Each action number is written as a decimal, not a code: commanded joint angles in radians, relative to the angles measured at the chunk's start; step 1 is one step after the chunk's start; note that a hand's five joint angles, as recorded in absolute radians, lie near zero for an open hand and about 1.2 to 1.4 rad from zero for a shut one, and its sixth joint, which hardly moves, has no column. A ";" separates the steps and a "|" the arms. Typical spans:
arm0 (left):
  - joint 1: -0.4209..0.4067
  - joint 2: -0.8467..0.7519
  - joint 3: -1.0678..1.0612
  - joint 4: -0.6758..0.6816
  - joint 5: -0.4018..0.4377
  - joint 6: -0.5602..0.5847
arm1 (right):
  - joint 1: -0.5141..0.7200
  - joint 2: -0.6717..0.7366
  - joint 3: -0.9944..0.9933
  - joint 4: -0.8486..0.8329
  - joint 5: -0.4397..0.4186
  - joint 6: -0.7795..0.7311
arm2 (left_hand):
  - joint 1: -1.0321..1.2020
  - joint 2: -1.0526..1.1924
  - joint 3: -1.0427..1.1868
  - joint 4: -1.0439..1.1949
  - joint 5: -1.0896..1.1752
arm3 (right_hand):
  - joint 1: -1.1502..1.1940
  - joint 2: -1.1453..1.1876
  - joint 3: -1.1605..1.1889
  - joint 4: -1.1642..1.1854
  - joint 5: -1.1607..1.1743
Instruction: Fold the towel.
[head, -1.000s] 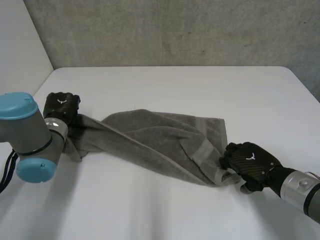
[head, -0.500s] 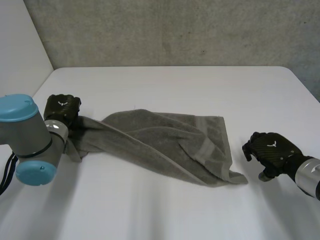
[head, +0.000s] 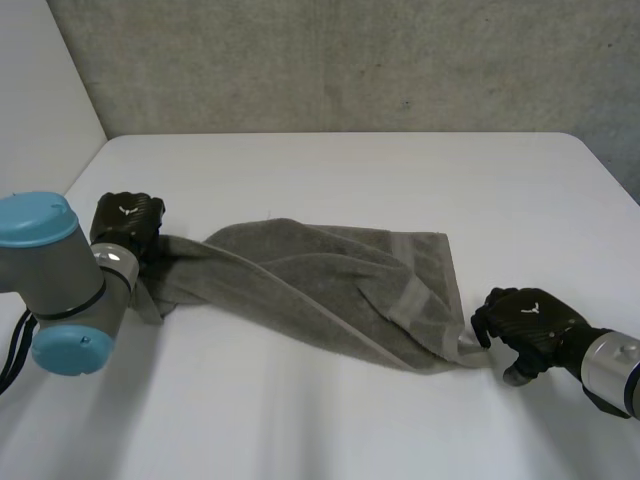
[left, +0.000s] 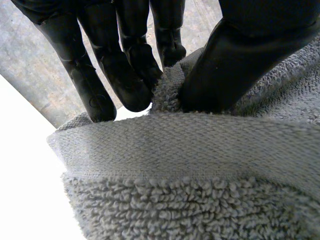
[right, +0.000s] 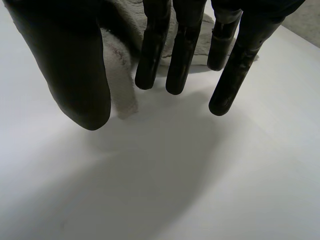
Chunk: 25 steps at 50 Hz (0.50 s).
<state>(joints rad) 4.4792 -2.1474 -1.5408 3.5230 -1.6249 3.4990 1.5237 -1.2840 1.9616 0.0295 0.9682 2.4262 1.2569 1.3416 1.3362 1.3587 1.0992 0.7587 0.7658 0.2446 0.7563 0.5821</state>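
Note:
A grey towel (head: 320, 275) lies bunched and stretched in a long diagonal across the white table (head: 350, 170). My left hand (head: 125, 222) is at its left end, and in the left wrist view the fingers (left: 120, 65) and thumb pinch a fold of the towel (left: 190, 165) there. My right hand (head: 525, 320) rests low on the table at the towel's near right corner. In the right wrist view its fingers (right: 180, 55) are straight and spread from the thumb, and the pale hemmed towel corner (right: 122, 85) lies on the table between them, ungripped.
The table's left edge (head: 60, 205) runs close behind my left arm (head: 55, 280). A grey wall (head: 350, 60) stands behind the table's far edge. Bare tabletop lies in front of and beyond the towel.
My right hand came off the towel's right corner, drew back to the right, then moved left again to the corner's tip. The corner dropped flat. My left hand kept its pinch.

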 joint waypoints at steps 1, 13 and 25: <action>0.000 0.000 -0.002 0.001 0.002 0.000 | 0.041 0.011 0.003 -0.048 0.012 0.017 | 0.139 0.055 0.060 0.038 0.123 | -0.010 -0.017 0.504 -0.008 -0.008; -0.003 0.000 -0.004 0.002 0.004 0.002 | 0.113 0.018 0.003 -0.103 0.032 0.105 | 0.139 0.055 0.060 0.038 0.123 | 0.016 0.009 0.530 0.018 0.018; -0.008 0.001 -0.002 -0.003 0.004 0.003 | 0.142 0.069 -0.010 -0.108 0.069 0.106 | 0.139 0.055 0.060 0.038 0.123 | 0.638 0.630 1.152 0.640 0.640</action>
<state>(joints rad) 4.4736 -2.1475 -1.5446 3.5237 -1.6205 3.5009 1.6612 -1.2332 1.9597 -0.0800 1.0261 2.5338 1.2569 1.3416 1.3360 1.3624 1.0993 1.1941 1.1887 0.2446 1.1784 1.0119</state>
